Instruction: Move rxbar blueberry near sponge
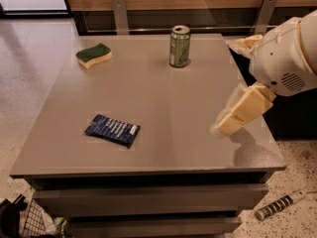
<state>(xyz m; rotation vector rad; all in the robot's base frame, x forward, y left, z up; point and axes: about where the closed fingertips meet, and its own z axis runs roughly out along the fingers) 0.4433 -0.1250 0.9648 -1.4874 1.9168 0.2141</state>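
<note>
The rxbar blueberry (112, 130), a flat dark navy wrapper with pale print and a white patch at its right end, lies on the grey table (148, 83) near the front left. The sponge (93, 55), dark green top over pale yellow foam, lies at the table's far left corner. My gripper (229, 120) comes in from the right on a white arm (287, 53) and hangs over the table's right edge, well to the right of the bar and apart from it. It holds nothing that I can see.
A green drink can (179, 46) stands upright at the back middle of the table. A wooden wall with metal brackets runs behind. A wire basket (29, 221) sits on the floor at front left and a striped tool (280, 205) at front right.
</note>
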